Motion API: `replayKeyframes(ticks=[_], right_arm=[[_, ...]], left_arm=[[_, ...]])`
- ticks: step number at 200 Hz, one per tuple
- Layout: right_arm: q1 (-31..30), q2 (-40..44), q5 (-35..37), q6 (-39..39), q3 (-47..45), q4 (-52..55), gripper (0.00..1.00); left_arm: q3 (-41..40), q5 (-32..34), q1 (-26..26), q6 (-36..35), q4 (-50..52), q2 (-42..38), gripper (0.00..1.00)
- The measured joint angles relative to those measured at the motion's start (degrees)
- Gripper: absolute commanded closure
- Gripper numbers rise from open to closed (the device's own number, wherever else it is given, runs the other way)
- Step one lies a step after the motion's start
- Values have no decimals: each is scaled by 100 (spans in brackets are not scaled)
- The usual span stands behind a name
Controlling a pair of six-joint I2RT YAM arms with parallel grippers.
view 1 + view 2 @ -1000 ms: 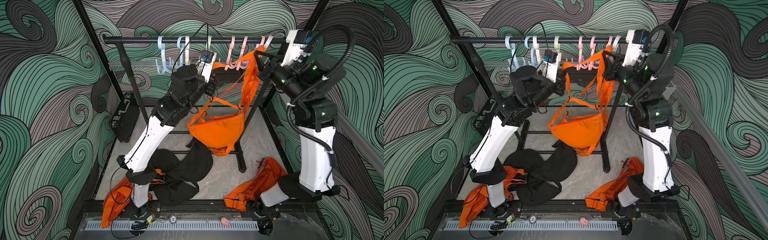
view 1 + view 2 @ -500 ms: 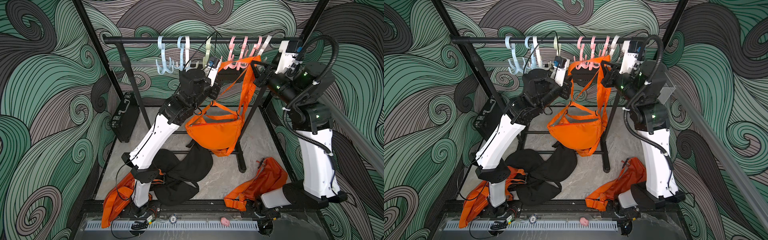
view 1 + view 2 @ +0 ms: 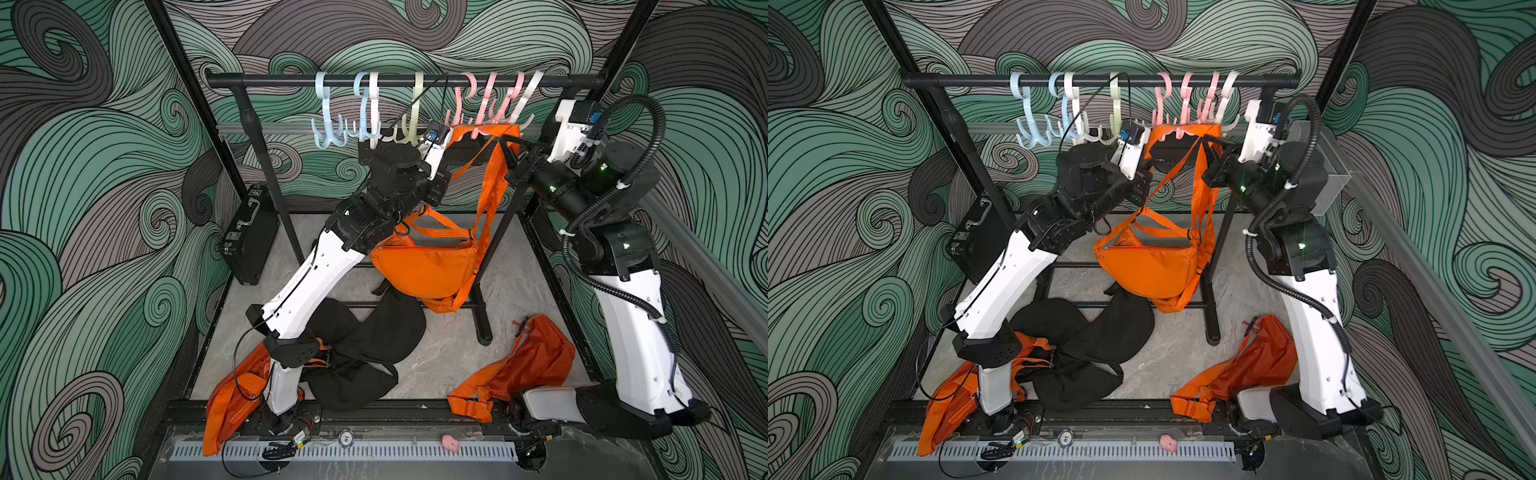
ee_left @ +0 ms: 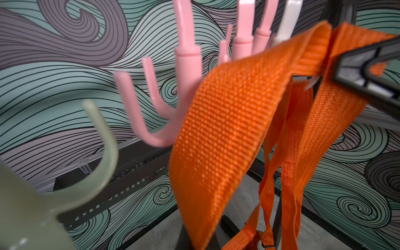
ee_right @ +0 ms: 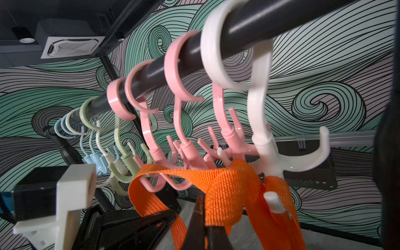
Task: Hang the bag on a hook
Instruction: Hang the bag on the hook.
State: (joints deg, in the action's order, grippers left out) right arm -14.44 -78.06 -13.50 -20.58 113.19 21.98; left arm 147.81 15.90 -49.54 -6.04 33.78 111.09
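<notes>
The orange bag (image 3: 428, 270) hangs in mid-air below the black rail (image 3: 282, 80). Its strap (image 3: 486, 131) lies across the prongs of the pink hooks (image 5: 173, 184), and a prong of the white hook (image 5: 272, 201) pokes up in front of it. My left gripper (image 3: 453, 145) is shut on the strap at the left end of that span; the right wrist view shows its dark fingers (image 5: 138, 223) pinching the webbing. My right gripper (image 5: 204, 225) is shut on the strap's right end, just under the white hook. In the left wrist view the strap (image 4: 227, 129) fills the middle and hides my own jaws.
Blue, white and green hooks (image 3: 365, 124) hang further left on the rail. On the floor lie black bags (image 3: 365, 345) and two more orange bags (image 3: 528, 365) (image 3: 232, 399). A black case (image 3: 249, 237) leans at the left wall. The rack's right post (image 3: 494, 232) stands beside the bag.
My left arm has shifted right along the rail, and my right arm has lowered and drawn back from it. The strap's top, held up high near the rail before, has come down and now lies flat across the pink hooks' prongs.
</notes>
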Motion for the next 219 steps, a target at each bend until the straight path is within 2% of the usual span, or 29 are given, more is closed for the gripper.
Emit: replayKeyframes(ticks=[41,86,118,159,180,219], right_arm=[[0,-7,-11,-31,-76,-46,100],[0,-39,-48,-111,70,-111,100],[0,17,-55,-181,-201,-240,100],[0,-11,-166,-354,-308,-269,100],[-2,0,-201,-420,-308,-339,100],[-13,46,-201,-542,-352,-442,100]], left_arm=[[111,17,-59,-9,-13,-13,100],[111,46,-518,-203,-142,-31,100],[109,118,-717,-415,-304,-33,100],[162,205,-632,-538,-313,2,100],[549,127,-487,-505,-192,199,100],[619,-85,-378,-400,-31,315,100]])
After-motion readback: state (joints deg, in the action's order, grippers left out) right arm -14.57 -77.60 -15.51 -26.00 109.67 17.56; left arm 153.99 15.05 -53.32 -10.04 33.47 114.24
